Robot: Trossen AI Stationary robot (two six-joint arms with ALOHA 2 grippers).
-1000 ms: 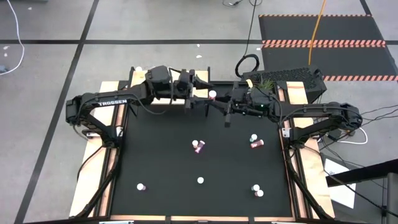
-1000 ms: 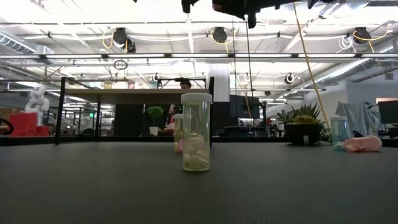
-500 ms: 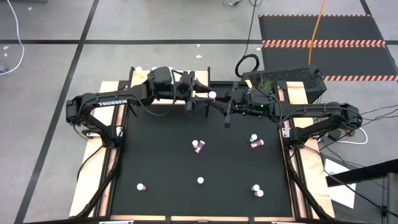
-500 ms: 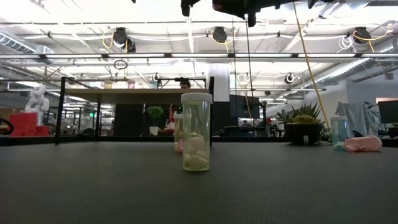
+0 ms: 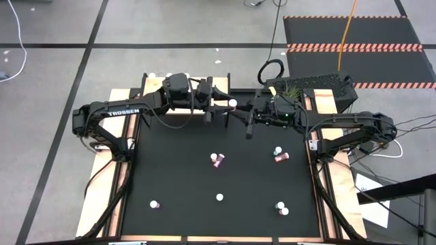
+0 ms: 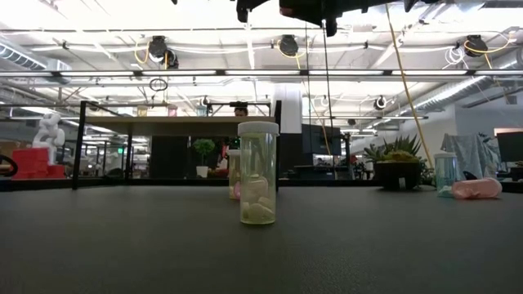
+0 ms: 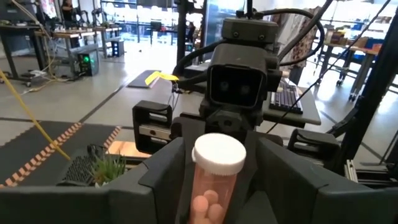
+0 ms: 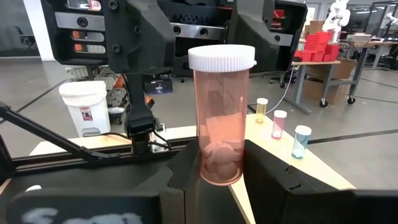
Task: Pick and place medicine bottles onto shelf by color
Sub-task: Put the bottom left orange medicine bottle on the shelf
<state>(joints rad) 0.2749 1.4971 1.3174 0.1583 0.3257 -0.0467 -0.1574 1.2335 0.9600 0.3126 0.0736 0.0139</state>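
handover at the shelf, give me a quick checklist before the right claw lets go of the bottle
1. Pink bottle upright in the right claw, which is shut on its lower part: ok.
2. White cap seated on the bottle: ok.
3. Left claw placed around the same bottle from the opposite side: ok.
4. Left claw has a firm hold of its own: cannot tell, so do not release on this alone.
5. Shelf has bare board beside the three bottles standing on it: ok.
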